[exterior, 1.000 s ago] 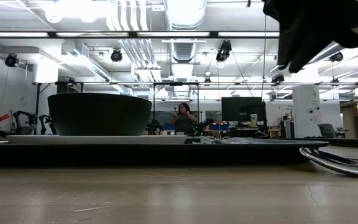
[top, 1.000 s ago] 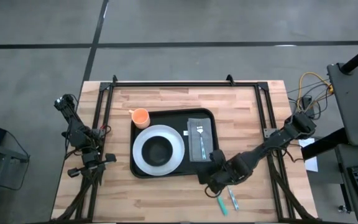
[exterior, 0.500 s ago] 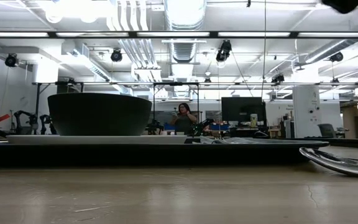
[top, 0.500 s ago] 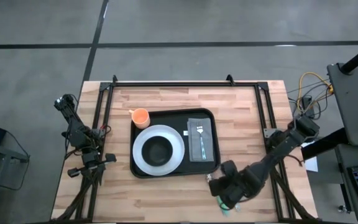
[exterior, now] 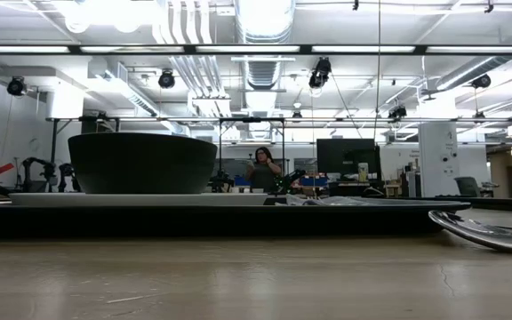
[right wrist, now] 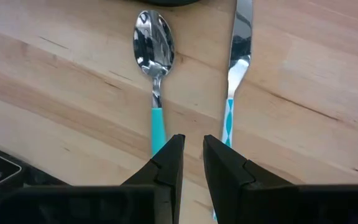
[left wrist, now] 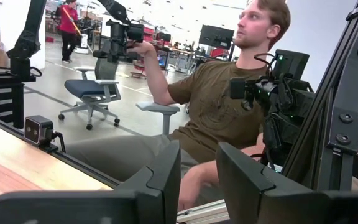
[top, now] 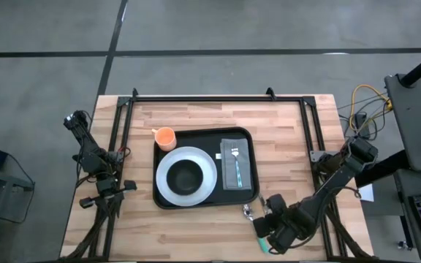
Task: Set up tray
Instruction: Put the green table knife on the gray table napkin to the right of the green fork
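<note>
Wooden tabletop (top: 196, 226) planks carry all items, with grey floor around. At the left edge, the left arm is folded clear of the work area; its left pincer (left wrist: 197, 180) points off the tabletop toward a seated person (left wrist: 219, 118), with its fingers standing slightly apart and nothing between them.

Moving right, an orange cup (top: 165, 136) stands in the far left corner of the tray (top: 196, 134). The tray lies flat at the tabletop centre. Its left part holds a white plate (top: 168, 179) with a dark bowl (top: 186, 175) on it. Its right part holds a grey napkin (top: 244, 162) with a fork (top: 235, 164) lying on top.

Right of the tray's near right corner, the right pincer (right wrist: 191, 158) hovers over the wood. Its fingers are nearly together and hold nothing. Under it lie a spoon (right wrist: 155, 62) and a knife (right wrist: 238, 56), side by side and apart, both with teal handles.
</note>
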### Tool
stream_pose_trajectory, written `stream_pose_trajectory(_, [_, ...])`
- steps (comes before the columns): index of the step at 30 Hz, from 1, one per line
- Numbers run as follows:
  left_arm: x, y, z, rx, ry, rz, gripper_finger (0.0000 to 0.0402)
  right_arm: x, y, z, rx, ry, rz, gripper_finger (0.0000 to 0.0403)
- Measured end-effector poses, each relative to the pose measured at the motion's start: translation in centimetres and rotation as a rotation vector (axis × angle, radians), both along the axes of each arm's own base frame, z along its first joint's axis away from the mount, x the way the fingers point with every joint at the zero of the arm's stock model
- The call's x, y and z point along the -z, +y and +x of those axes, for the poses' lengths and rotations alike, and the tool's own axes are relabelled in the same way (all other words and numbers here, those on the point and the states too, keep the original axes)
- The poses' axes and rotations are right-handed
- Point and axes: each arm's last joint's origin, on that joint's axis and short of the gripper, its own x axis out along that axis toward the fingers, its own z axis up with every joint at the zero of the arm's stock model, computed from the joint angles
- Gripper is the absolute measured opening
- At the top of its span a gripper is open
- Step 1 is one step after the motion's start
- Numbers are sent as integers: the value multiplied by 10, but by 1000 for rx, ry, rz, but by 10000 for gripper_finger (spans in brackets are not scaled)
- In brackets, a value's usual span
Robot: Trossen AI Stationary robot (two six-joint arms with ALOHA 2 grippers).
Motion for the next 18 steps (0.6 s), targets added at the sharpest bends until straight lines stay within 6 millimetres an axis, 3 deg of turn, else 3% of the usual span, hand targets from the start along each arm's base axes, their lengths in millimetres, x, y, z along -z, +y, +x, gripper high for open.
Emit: stream_pose_trajectory(18, [0, 0, 0, 0, 0, 0, 85, 1, 0, -1, -53, 22, 1, 54])
